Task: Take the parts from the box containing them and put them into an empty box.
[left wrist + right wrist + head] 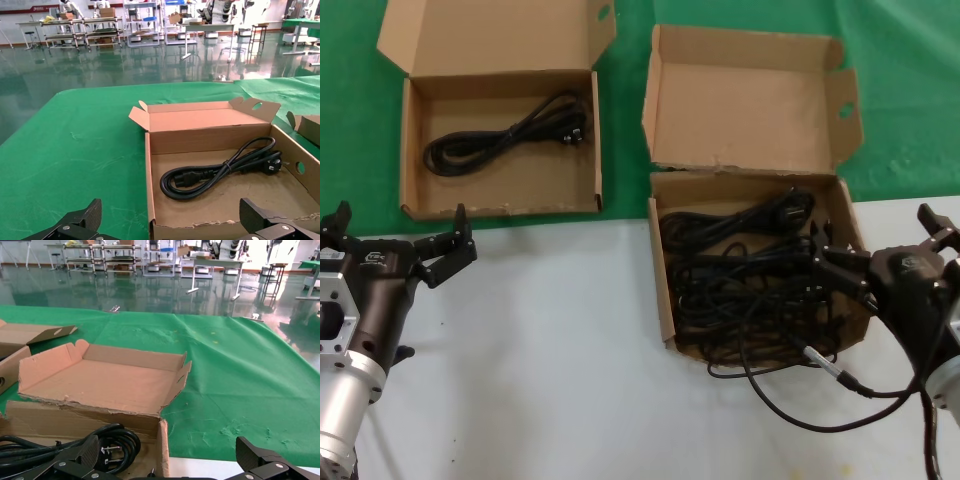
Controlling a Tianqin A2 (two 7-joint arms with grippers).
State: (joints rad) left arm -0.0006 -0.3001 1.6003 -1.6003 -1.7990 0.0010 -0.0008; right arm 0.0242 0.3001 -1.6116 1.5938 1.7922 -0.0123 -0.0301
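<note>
The squarish box with the side-flapped lid [661,280] stands at the right and holds a loose tangle of black cables [740,270]. My right gripper [876,238] is open and empty at that box's right wall. One finger is over the cables and the other is outside the wall. In the right wrist view my right gripper [167,456] straddles the wall [163,445], with plugs and cable [112,447] beside it. The wider box [410,150] at the back left holds one coiled cable [505,135]. My left gripper [398,228] is open and empty just in front of that box. It also shows in the left wrist view [170,220], facing the coiled cable [220,170].
Both boxes rest where the green cloth [620,130] meets the white tabletop [550,350]. Both lids stand open towards the back. A black cable [790,405] trails from the front of the right box across the white tabletop towards my right arm.
</note>
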